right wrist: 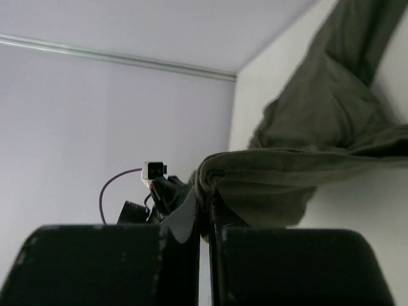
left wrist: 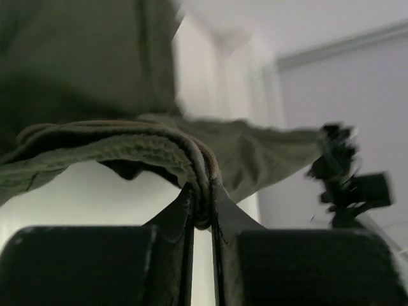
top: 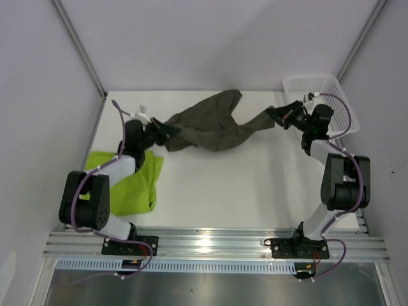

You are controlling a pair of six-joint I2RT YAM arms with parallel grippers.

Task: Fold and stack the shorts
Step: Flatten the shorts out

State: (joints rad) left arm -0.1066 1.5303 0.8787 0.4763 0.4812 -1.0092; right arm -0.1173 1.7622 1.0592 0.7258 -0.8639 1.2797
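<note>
The fingers point(left wrist: 182, 220) of the left gripper point(top: 167, 132) are seen closed to a narrow slit on a thick bunched edge of the dark olive-grey shorts point(top: 210, 124), and the fingers point(right wrist: 185, 223) of the right gripper point(top: 275, 116) are seen pinched almost fully together on the opposite edge of the same garment. Across the white table point(top: 255, 185) this pair is held stretched between the two arms at the far side, lifted at both ends and sagging in twisted folds at the middle, where part of the cloth is spread toward the back wall. The lime green shorts point(top: 137, 185) are laid at the near left, partly hidden under the left arm, and appear to be folded already, though that cannot be confirmed. The white mesh basket point(top: 312, 86) is tilted at the far right corner, just behind the right gripper. The step in hand is judged to be the spreading of the olive pair before its fold; the stack is not yet made. For the next move, the cloth would need to be pulled taut so that the twist is taken out, then lowered flat onto bare table, with both grips held equally firm so that neither edge is let slip free
</note>
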